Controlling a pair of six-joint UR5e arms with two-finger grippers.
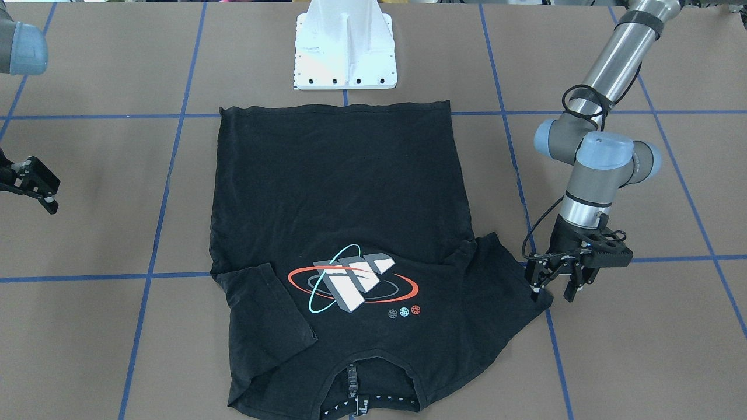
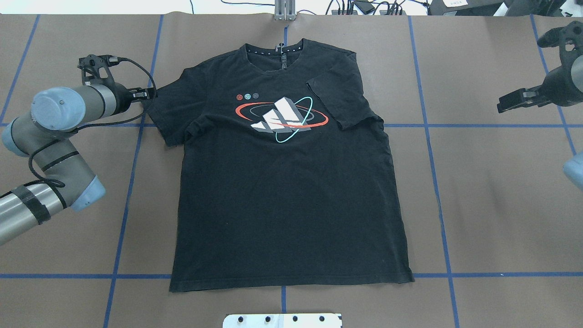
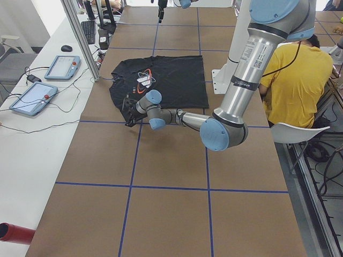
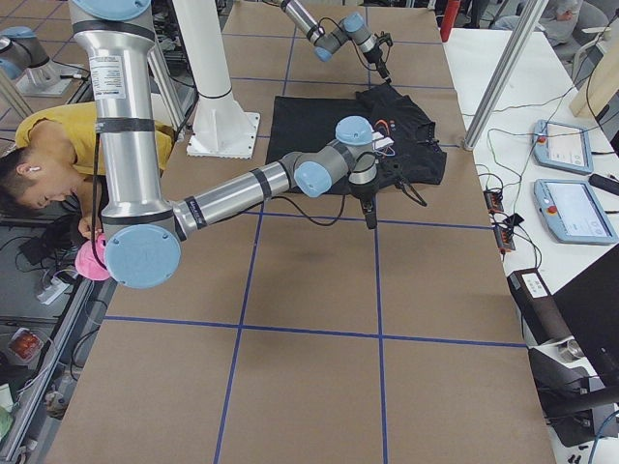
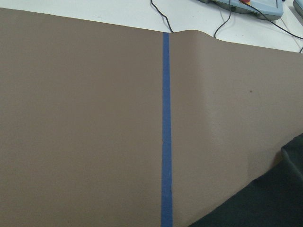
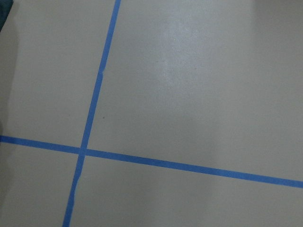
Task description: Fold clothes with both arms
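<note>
Where the white base pedestal (image 1: 345, 55) stands at the robot's edge of the brown table (image 2: 492, 205), the black T-shirt (image 2: 291, 191) begins, its hem just beyond the pedestal. It lies flat, printed side up, with the red, teal and white orbit graphic (image 2: 281, 119) on the chest. Farther out, the sleeve on the robot's right is folded in onto the body, while the one on its left lies spread. The left gripper (image 1: 551, 291) stands at that spread sleeve's tip, closing, jaws apart, one finger at the fabric's edge. The right gripper (image 2: 503, 105) is well apart from the shirt, over the table; I cannot tell whether its jaws are parted. Farthest lies the collar (image 2: 278, 69), near the table's far edge.
</note>
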